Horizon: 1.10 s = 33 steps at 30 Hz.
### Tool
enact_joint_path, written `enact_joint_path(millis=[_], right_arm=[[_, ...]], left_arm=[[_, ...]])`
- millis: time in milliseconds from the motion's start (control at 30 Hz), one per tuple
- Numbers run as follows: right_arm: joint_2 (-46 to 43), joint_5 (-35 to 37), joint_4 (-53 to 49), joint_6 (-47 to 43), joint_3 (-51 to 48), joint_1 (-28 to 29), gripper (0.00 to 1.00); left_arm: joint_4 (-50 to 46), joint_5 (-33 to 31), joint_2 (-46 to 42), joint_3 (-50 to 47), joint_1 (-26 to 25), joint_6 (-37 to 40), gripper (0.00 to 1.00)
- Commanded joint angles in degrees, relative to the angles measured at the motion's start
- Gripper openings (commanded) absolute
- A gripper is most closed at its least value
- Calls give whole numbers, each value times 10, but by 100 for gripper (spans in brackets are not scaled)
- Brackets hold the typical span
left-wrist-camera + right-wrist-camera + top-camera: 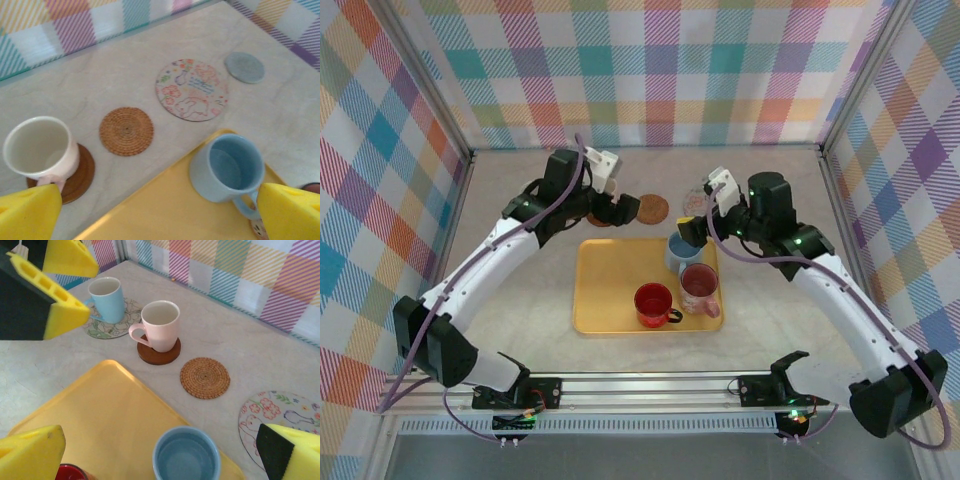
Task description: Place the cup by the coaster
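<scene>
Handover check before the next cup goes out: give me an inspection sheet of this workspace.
Surface: pale tabletop, yellow tray centred.
Job's things: pink cup on brown coaster; light blue cup on floral coaster; woven coaster bare; blue cup, red cup and pinkish cup on the tray.
Clutter: nothing seen.
Grippers: left gripper and right gripper open, holding nothing.
Cables: purple cable along each arm.
Surroundings: plaid walls on three sides.

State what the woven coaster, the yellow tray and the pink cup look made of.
Woven coaster: likely rattan or straw, matte, coiled braid visible. Yellow tray: probably plastic, smooth, uniform colour, rounded rim. Pink cup: seems glazed ceramic, soft sheen, thick wall.
</scene>
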Motion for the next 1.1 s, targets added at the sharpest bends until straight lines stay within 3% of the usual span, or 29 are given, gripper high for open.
enact_joint_path(millis=[0,333,767,1067], right_arm=[[-18,29,-70,-10,15,0,99],[-61,39,-202,3,24,0,99],[-21,5,-410,34,59,0,96],[-16,12,-433,103,29,19,91]], left_arm=[[43,46,-30,-24,-12,17,100],[15,72,-74,-89,-39,24,100],[22,77,-127,-180,-71,27,100],[33,82,-135,-224,-74,34,100]])
